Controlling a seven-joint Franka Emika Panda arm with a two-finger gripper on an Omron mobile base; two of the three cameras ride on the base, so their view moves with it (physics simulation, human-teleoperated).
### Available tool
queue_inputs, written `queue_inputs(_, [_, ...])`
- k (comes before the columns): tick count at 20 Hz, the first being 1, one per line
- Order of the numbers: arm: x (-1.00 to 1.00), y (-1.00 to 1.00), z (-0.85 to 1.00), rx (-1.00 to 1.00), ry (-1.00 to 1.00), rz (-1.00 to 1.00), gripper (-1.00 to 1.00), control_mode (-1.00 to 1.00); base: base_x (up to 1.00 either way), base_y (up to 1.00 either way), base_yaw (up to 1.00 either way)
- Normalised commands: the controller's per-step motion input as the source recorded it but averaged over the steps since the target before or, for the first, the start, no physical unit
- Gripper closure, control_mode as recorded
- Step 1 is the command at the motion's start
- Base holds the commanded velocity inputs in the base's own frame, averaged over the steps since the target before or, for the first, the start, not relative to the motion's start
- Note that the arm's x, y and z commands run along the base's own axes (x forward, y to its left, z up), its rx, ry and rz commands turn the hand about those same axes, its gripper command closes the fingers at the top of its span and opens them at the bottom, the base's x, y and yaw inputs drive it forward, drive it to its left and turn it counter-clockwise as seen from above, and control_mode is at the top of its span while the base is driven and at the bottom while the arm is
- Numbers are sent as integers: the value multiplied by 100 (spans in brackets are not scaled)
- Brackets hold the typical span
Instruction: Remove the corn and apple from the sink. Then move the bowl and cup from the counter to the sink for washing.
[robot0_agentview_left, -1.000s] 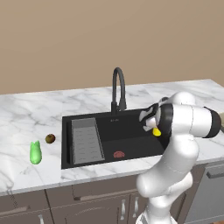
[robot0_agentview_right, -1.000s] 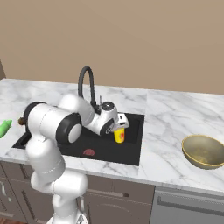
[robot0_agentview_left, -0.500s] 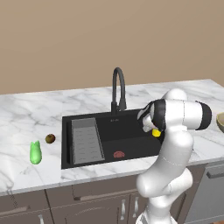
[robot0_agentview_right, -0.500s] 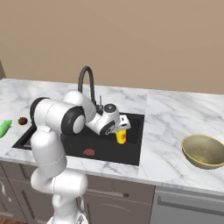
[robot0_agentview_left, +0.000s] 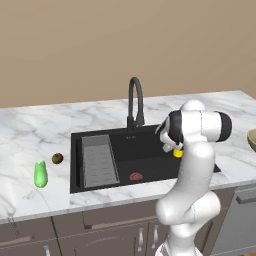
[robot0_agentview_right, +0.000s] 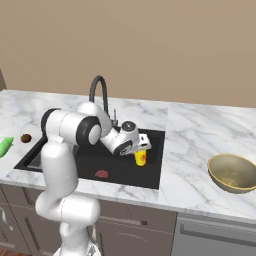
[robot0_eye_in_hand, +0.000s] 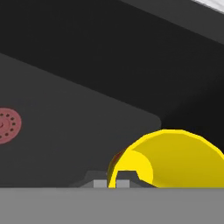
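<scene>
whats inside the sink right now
Over the sink basin the gripper holds the yellow cup. A flat reddish item lies on the floor beside the ribbed drain rack. The arm covers the basin's right part.

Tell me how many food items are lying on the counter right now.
2: the green corn and the small brown apple, both on the counter left of the sink. None seems hidden.

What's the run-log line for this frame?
cup: held over sink | jaws: shut on cup | corn, apple: on counter | bowl: on counter
</scene>
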Motion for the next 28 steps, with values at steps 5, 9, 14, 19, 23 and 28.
queue_inputs(5, [12, -15, -25, 0, 1, 1, 100, -100, 0, 0, 0])
queue_inputs(9, [10, -14, -26, 0, 0, 1, 100, -100, 0, 0, 0])
queue_inputs(14, [9, -7, -27, 0, 0, 1, 100, -100, 0, 0, 0])
queue_inputs(19, [9, -3, -26, 0, 0, 0, 100, -100, 0, 0, 0])
queue_inputs(23, [12, -3, -23, 0, 0, 0, 100, -100, 0, 0, 0])
queue_inputs(28, [14, -2, -18, 0, 0, 1, 100, -100, 0, 0, 0])
